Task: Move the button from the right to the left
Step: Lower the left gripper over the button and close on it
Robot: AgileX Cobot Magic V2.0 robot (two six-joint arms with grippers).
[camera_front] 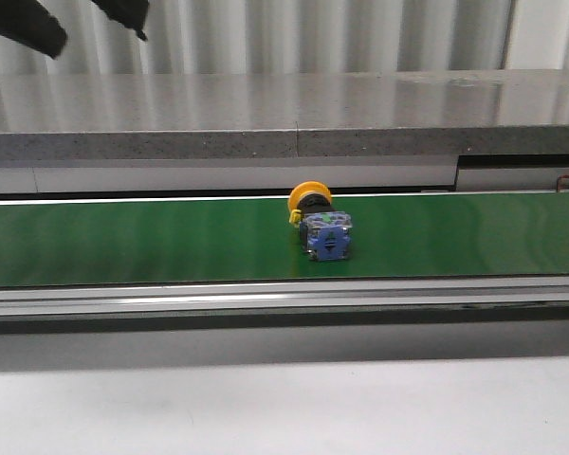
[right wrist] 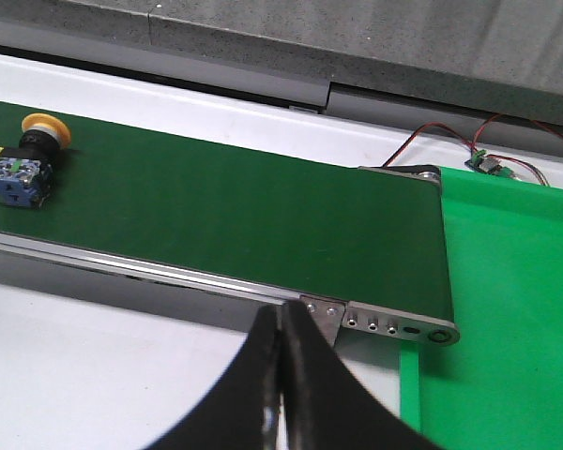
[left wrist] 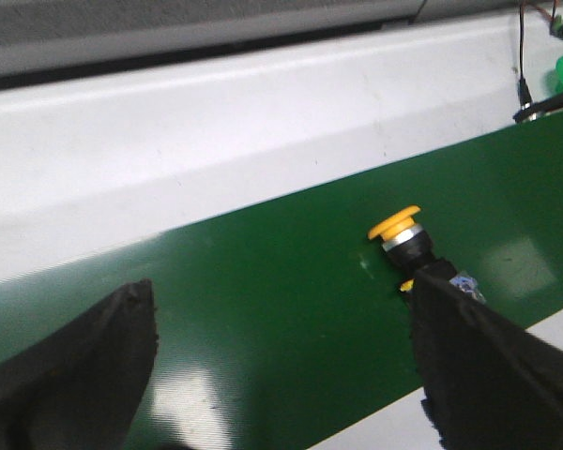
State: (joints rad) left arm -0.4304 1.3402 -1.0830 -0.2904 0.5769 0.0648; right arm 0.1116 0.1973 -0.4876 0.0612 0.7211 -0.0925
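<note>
I see the button [camera_front: 321,221] lying on its side on the matte green belt [camera_front: 123,242], round yellow cap, boxy blue block; left gripper [left wrist: 281,366] jaws wide apart, empty; right gripper [right wrist: 280,375] jaws pressed together, empty

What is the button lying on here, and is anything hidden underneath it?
The button lies on its side on the green conveyor belt, yellow cap toward the far edge. Its contact patch is covered by its own body.
</note>
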